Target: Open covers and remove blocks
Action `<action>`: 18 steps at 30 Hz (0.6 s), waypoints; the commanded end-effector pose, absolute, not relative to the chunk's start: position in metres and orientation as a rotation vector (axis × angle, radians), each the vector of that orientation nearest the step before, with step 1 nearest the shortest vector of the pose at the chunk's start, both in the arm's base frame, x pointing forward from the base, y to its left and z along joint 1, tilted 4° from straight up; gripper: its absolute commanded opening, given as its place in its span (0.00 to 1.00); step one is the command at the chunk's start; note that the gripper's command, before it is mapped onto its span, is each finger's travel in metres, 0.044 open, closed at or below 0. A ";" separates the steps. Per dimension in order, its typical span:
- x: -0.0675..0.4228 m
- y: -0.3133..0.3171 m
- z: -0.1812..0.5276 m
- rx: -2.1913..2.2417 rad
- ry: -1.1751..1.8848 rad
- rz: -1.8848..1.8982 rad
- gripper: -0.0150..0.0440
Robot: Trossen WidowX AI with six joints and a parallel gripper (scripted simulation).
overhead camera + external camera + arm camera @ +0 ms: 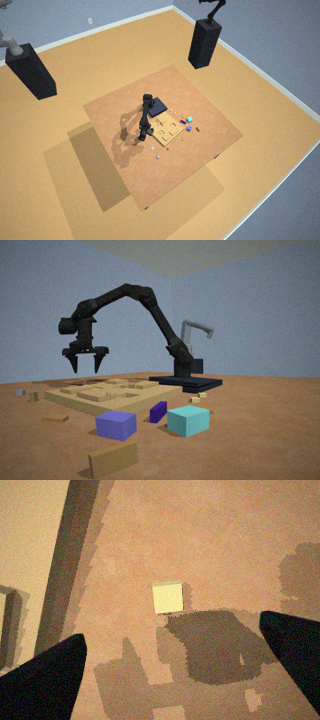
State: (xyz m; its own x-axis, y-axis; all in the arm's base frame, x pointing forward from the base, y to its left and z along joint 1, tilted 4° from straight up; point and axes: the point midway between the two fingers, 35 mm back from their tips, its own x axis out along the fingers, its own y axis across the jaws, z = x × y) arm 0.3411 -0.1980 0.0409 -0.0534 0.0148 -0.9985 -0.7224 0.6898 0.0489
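High oblique top; low exterior; downward wrist
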 end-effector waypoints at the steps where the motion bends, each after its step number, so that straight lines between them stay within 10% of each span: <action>1: 0.343 -0.199 0.055 -0.617 1.516 0.657 1.00; 6: 0.342 -0.198 0.067 -0.617 1.517 0.658 1.00; 18: 0.355 -0.145 0.067 0.082 1.614 -0.069 0.47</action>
State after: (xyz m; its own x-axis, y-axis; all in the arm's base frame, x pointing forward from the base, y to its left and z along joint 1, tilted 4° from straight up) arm 0.3530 -0.1690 0.0678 -0.0425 0.0052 -0.9991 -0.2728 0.9619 0.0166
